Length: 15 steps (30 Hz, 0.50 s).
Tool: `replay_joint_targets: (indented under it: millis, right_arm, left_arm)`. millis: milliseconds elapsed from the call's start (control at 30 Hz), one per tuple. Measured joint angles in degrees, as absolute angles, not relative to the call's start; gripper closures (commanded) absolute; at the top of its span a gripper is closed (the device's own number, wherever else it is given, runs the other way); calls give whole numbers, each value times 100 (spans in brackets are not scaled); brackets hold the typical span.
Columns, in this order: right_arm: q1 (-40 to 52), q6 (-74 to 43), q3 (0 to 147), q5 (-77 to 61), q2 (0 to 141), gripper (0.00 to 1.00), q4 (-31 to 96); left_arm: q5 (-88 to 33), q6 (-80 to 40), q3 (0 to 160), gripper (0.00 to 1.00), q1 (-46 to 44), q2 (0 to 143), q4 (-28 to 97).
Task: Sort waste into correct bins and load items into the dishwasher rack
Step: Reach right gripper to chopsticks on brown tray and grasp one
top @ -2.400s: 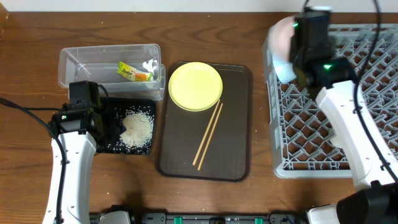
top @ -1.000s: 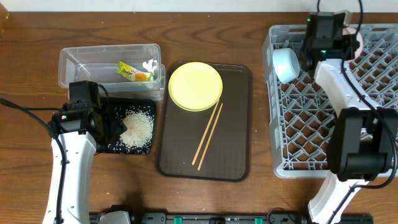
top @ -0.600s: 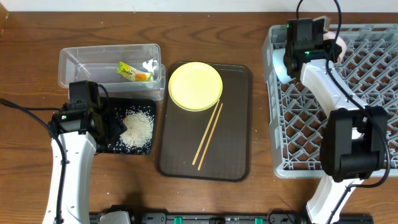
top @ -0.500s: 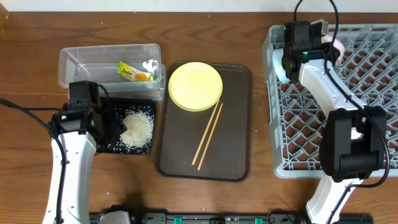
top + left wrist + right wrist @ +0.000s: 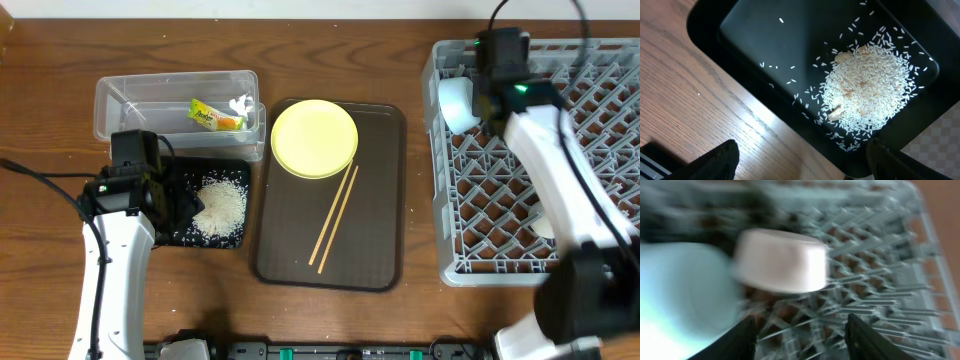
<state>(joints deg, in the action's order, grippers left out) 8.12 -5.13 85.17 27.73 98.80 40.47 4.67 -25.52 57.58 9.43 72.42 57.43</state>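
The grey dishwasher rack (image 5: pixel 560 200) fills the right side. A light blue bowl (image 5: pixel 456 104) stands in its far left corner, beside a white bowl (image 5: pixel 781 260) lying among the pegs. My right gripper (image 5: pixel 801 339) hangs open just off the white bowl, nothing between its fingers; overhead it sits over the rack's far edge (image 5: pixel 498 55). The yellow plate (image 5: pixel 314 138) and two chopsticks (image 5: pixel 335 218) lie on the brown tray (image 5: pixel 380 250). The rice (image 5: pixel 867 90) is heaped in the black tray (image 5: pixel 740 55). My left gripper (image 5: pixel 802 165) hovers open over its left side.
A clear tub (image 5: pixel 130 100) behind the black tray holds the snack wrapper (image 5: pixel 215 116) and a white paper scrap (image 5: pixel 240 104). Bare wooden table (image 5: pixel 60 60) surrounds the tub and trays. The right arm (image 5: pixel 560 170) crosses over the rack.
My right gripper has opened and let go of the white bowl, which now rests in the rack beside the blue bowl. The right arm has moved lower over the rack. The left arm has not moved.
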Motion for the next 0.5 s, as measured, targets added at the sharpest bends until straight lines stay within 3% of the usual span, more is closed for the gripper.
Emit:
replay_joint_targets:
  millis: [233, 500]
  right_arm:
    - [1118, -829, 8549, -80, 9100, 43, 4827]
    - [2189, -1389, 8322, -1203, 9428, 47, 5374]
  left_arm:
    - [469, -2550, 5758, 16, 943, 7242, 5745]
    - [467, -2552, 5758, 16, 943, 7242, 5743]
